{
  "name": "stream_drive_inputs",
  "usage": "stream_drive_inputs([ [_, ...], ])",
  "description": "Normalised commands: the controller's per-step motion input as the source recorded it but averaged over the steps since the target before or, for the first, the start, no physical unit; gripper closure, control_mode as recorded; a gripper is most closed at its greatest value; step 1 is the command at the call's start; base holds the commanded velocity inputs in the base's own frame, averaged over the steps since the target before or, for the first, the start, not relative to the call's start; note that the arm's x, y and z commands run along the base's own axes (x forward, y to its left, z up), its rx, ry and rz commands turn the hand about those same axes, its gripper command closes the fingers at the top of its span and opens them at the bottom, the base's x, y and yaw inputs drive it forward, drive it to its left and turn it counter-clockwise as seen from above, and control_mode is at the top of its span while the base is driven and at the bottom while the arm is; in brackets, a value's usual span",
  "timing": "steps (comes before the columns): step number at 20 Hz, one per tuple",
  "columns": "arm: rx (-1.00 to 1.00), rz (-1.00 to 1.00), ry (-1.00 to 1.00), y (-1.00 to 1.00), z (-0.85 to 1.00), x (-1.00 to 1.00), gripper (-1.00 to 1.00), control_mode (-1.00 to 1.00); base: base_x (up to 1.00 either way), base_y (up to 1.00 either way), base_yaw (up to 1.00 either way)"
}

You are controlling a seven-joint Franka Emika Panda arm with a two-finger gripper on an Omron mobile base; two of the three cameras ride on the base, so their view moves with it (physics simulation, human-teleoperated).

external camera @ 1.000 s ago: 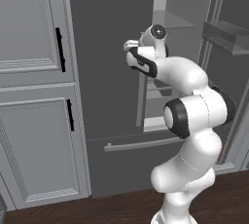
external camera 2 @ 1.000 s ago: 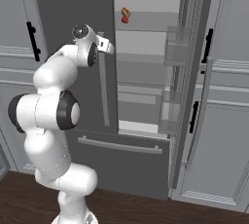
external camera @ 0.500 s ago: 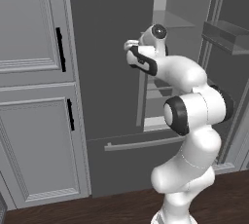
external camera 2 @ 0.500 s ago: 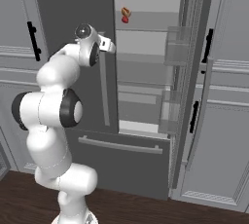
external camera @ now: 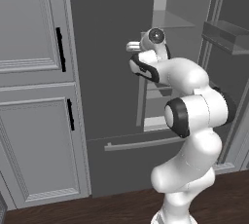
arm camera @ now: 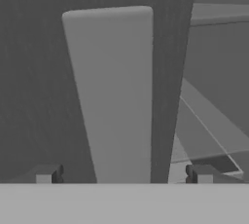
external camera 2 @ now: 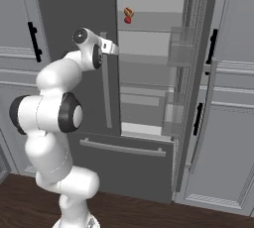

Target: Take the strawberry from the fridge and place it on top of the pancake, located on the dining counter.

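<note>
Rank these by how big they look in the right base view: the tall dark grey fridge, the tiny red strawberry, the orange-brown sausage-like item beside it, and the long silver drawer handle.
1. Tall dark grey fridge
2. Long silver drawer handle
3. Orange-brown sausage-like item and tiny red strawberry: both are specks touching each other on the upper shelf, too alike in size to rank.

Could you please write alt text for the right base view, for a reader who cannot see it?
The white arm holds its open claw at the silver bar handle of the fridge, whose right door stands open. Inside, on an upper shelf, a tiny red strawberry sits just below an orange-brown item.
</note>
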Motion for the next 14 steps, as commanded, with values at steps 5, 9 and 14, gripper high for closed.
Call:
stream_drive_inputs([
  [5,0.00,-0.01,0.00,-0.16,0.01,-0.05,-1.00,-1.00,0.00,0.00,0.00],
  [9,0.00,0.00,-0.01,0.01,-0.01,0.34,-1.00,-1.00,0.00,0.00,0.00],
  [14,0.00,0.00,0.00,0.00,-0.18,0.62,-1.00,-1.00,0.00,0.00,0.00],
])
